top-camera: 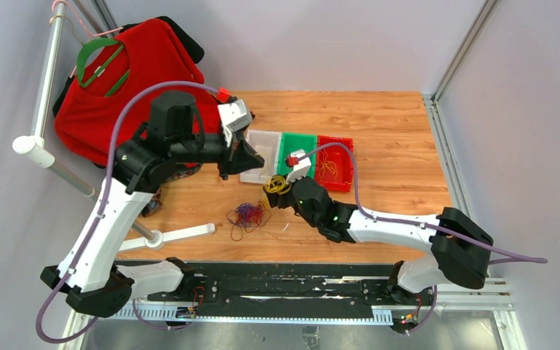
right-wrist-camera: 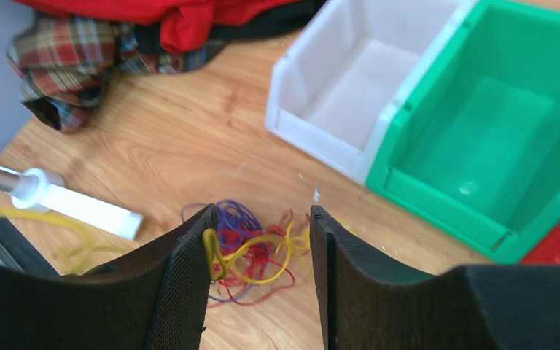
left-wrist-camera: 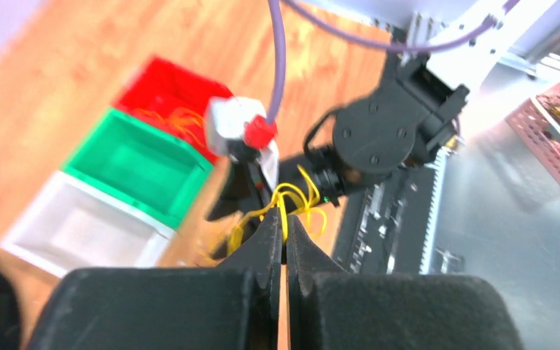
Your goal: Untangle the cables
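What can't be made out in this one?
Top external: how strands in the tangle cross; too thin.
Left wrist: where along the yellow cable the left gripper pinches; motion blur.
Right wrist: the red bin, cut off by the edge; the tangle's near side, behind the right gripper.

FREE: bare table (top-camera: 401, 168) right of red bin (top-camera: 334, 139); strip on the near side of cables (top-camera: 248, 216) | BLOCKED: white bin (top-camera: 266, 142), green bin (top-camera: 302, 142) just behind cables; white rod (top-camera: 182, 233), plaid cloth (top-camera: 153, 204), red garment (top-camera: 138, 73) leftward; left gripper (top-camera: 257, 162) and right gripper (top-camera: 277, 185) crowd the gap between bins and cables
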`<state>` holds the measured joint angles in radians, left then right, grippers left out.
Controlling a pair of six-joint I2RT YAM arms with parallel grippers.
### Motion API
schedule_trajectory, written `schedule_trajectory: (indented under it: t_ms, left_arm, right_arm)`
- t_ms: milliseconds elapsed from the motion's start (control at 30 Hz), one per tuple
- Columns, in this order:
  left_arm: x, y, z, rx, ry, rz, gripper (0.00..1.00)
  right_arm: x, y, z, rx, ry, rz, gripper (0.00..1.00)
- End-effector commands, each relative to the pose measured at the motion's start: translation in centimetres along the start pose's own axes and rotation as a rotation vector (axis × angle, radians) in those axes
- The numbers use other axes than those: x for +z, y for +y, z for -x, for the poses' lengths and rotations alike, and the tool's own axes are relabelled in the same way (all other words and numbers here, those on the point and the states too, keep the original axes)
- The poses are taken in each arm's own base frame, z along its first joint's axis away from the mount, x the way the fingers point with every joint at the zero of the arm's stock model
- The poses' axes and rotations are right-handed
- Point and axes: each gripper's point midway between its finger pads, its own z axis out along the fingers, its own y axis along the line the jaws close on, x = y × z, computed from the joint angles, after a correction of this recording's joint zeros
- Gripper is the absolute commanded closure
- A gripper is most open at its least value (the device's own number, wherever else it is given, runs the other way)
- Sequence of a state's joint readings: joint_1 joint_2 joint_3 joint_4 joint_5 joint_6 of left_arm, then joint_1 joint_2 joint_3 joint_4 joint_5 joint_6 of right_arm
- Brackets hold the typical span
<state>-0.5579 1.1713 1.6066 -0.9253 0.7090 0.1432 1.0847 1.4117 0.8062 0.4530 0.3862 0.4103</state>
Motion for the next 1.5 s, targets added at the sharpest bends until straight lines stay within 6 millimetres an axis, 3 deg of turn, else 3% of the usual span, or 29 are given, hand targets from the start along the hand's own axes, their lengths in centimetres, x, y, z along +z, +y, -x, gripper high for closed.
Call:
schedule_trajectory:
  t_ms: [0, 200, 467, 600, 767, 900, 1000, 1167, 1467]
  left_arm:
    - [-3.0, -0.3, 5.6, 0.159, -0.131, 0.09, 1.0]
    - [-6.5, 0.5, 10.0, 0.312, -0.224, 0.251, 1.0]
    - [-9.5, -0.3, 13.9, 0.398, -0.319, 0.325, 1.0]
    - [-9.1, -0.4, 12.7, 0.389, -0.295, 0.31, 1.0]
    - [-8.2, -0.5, 10.4, 0.381, -0.247, 0.274, 1.0]
    - [-7.5, -0.7, 8.5, 0.353, -0.204, 0.24, 1.0]
    - [-7.0, -0.5, 7.0, 0.333, -0.174, 0.235, 1.0]
    - [-6.5, -0.3, 5.5, 0.313, -0.144, 0.23, 1.0]
    - [-6.6, -0.5, 5.5, 0.312, -0.139, 0.218, 1.0]
  right_arm:
    - [-0.8, -2.2, -2.1, 0.022, 0.021, -0.051, 0.5]
    - [-2.6, -5.1, -3.6, 0.006, 0.024, -0.132, 0.5]
    - [-2.9, -5.3, -4.8, 0.008, 0.049, -0.123, 0.52]
    - [-4.4, -3.3, -0.6, -0.007, -0.026, -0.027, 0.5]
    - [-6.9, 0.8, 7.2, -0.092, -0.124, 0.148, 0.36]
    - [-9.2, 4.6, 12.3, -0.177, -0.155, 0.31, 0.34]
    - [-10.9, 6.9, 14.9, -0.201, -0.173, 0.422, 0.34]
    - [-11.5, 9.4, 16.6, -0.257, -0.158, 0.512, 0.34]
    - [-8.7, 12.6, 17.2, -0.303, -0.122, 0.566, 0.36]
